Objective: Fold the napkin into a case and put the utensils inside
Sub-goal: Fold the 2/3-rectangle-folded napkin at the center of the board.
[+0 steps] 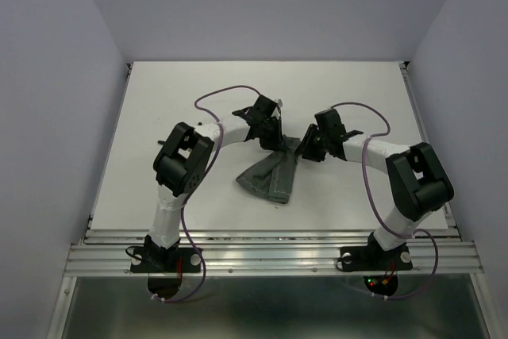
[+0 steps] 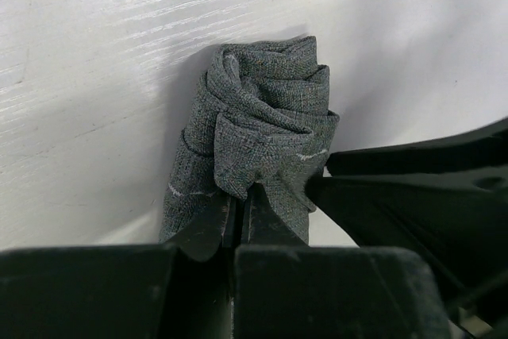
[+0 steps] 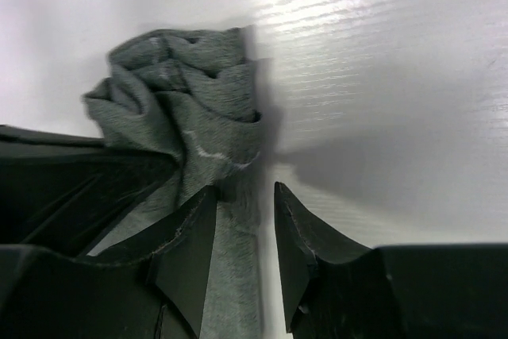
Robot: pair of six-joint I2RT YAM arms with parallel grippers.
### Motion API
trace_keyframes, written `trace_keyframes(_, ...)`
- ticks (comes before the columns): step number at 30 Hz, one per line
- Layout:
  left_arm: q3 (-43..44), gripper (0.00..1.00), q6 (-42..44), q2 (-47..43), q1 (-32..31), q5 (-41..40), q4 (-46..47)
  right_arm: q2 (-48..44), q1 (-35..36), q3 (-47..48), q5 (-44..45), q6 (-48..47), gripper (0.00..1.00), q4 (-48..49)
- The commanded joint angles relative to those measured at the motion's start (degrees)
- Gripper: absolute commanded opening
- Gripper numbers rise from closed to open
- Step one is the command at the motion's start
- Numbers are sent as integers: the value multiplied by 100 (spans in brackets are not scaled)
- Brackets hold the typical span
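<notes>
The folding step is judged to be in hand. The napkin lies on the bench between the arms, its far end bunched. That end is clenched in the fingers of the left gripper. The fingers of the right gripper are parted beside it. Next, a hold on a hem is called for to spread the cloth.

From where I stand: one napkin, one table, two arms, left arm and right arm, and two grippers, left gripper and right gripper.
</notes>
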Motion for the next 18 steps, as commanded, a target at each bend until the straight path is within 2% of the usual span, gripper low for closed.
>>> trace_keyframes(1,-7,0,309,315,-45,-180,-650,306,-42,134,-152,40,40,308)
trace_keyframes(3,28,0,309,324,-54,-163,-668,455,-42,134,-169,49,39,352)
trace_keyframes(5,72,0,300,333,-45,-154,-694,526,-42,99,-222,75,33,458)
trace_keyframes(10,168,0,177,263,-63,-171,-799,473,-42,-199,-345,269,11,791)
trace_keyframes(13,265,0,11,210,-72,-206,-861,420,-42,-384,-284,444,6,1011)
trace_keyframes(18,397,0,-420,218,-89,-189,-887,315,11,-551,-143,734,3,1082)
